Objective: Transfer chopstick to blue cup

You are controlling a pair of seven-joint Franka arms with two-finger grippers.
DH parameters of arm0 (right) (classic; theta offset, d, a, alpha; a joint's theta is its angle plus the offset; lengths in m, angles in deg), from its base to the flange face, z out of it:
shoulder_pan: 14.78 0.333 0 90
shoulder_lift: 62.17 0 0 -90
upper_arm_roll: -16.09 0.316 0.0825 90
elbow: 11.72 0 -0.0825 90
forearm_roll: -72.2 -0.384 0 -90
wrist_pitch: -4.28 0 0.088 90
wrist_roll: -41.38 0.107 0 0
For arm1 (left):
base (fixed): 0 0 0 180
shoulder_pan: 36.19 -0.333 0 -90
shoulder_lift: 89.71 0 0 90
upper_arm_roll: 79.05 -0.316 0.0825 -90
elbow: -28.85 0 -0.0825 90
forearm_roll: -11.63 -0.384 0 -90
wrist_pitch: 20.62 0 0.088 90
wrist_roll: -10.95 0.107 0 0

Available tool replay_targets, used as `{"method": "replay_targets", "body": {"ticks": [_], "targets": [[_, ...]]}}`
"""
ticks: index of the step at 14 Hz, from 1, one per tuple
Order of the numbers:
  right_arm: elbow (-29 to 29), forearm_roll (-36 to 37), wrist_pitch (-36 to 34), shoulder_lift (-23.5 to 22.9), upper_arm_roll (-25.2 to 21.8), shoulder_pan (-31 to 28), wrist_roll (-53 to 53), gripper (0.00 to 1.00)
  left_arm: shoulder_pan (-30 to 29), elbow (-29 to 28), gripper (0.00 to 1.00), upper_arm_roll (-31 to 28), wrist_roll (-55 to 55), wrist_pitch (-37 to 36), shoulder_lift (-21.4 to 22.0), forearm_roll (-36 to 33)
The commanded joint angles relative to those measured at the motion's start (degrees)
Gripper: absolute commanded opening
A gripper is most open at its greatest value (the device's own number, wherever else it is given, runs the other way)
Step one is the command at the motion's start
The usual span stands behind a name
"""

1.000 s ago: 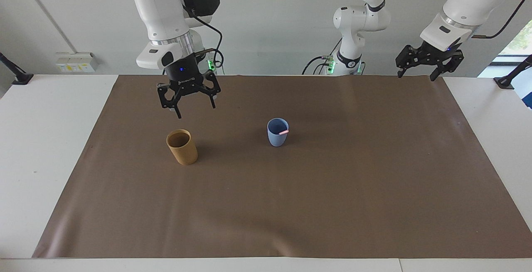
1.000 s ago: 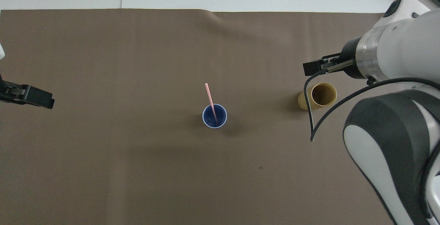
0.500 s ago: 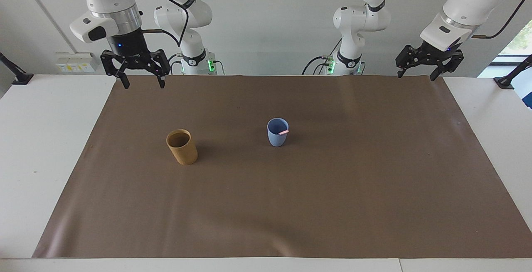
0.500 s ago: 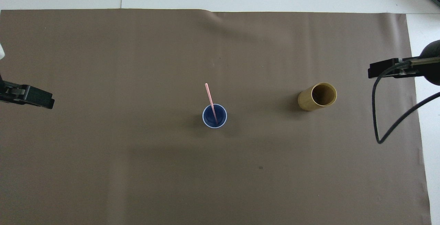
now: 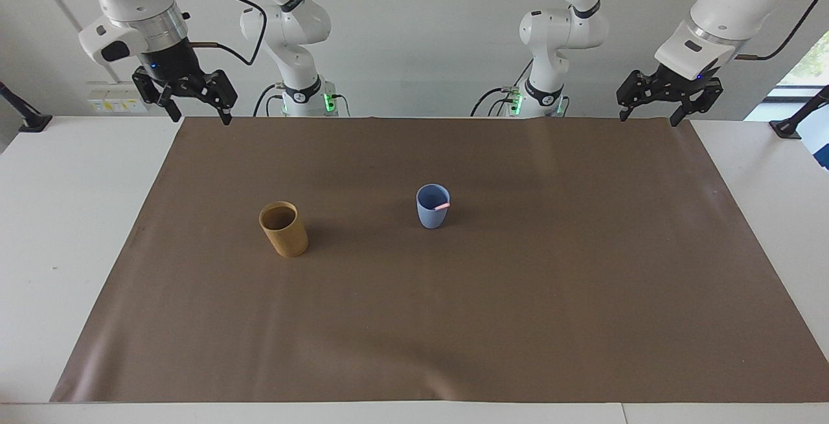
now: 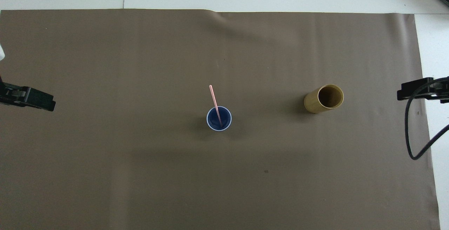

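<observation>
While the right gripper (image 5: 191, 106) hangs open and empty over the mat's (image 5: 518, 294) corner at its own end, the tan cup (image 5: 283, 228) stands empty. Toward mid-table, the chopstick (image 6: 215, 104) already leans in the blue cup (image 5: 432, 206), its tip tilting away from the robots. Neither arm seems nearer; the left gripper (image 5: 670, 100) waits open over its corner.
</observation>
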Motion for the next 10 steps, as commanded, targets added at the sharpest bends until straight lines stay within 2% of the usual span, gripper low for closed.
{"method": "replay_targets", "body": {"ticks": [1, 4, 10], "targets": [[-1.93, -1.17, -0.31, 1.76, 0.46, -0.16, 1.59, 1.0, 0.22, -1.48, 1.0, -0.19, 0.37, 1.0, 1.23, -0.37], [-4.73, -0.29, -0.85, 3.95, 1.08, 0.37, 1.85, 1.0, 0.31, -1.48, 1.0, -0.19, 0.45, 1.0, 1.14, -0.37], [-4.83, 1.65, 0.3, 3.87, 1.17, 1.25, 1.68, 1.0, 0.31, -1.48, 1.0, -0.1, 0.1, 1.0, 1.23, -0.37]]}}
